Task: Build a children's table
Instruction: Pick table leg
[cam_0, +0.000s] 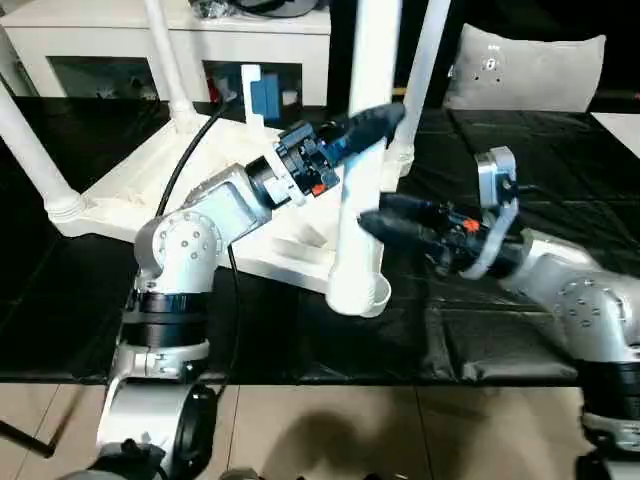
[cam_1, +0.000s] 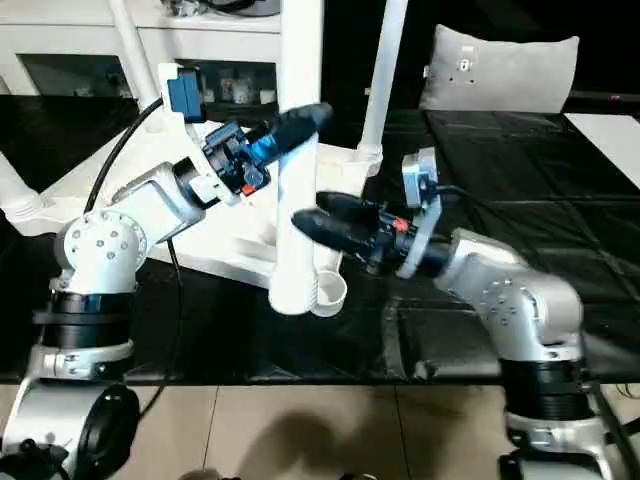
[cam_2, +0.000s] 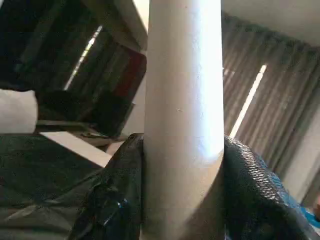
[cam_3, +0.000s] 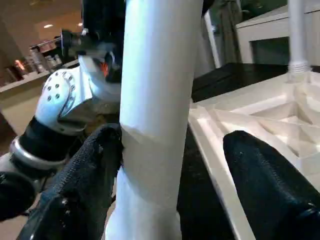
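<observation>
The white plastic rectangular tabletop (cam_0: 200, 190) lies ribbed underside up on the large black-covered work table (cam_0: 500, 340). Three long tapered white round legs stand in its corner sockets: one at the left corner (cam_0: 30, 150), one at the far left (cam_0: 170, 60), one at the far right (cam_0: 425, 70). A fourth white tapered leg (cam_0: 360, 180) stands roughly upright at the tabletop's near right corner, its wide open base (cam_0: 358, 292) down beside the tabletop edge; whether it is seated in the socket cannot be determined.

The left gripper (cam_2: 182, 165) is clamped on this fourth leg, both black fingers (cam_2: 120, 180) pressed against its sides. The right gripper (cam_3: 172, 170) straddles the same leg lower down with jaws spread: one finger (cam_3: 90, 165) touches the leg, the other (cam_3: 260, 170) stands clear of it over the tabletop edge.

A white cabinet (cam_0: 100, 40) stands behind the work table, and a white cushion-like object (cam_0: 525, 70) sits at the far right.
</observation>
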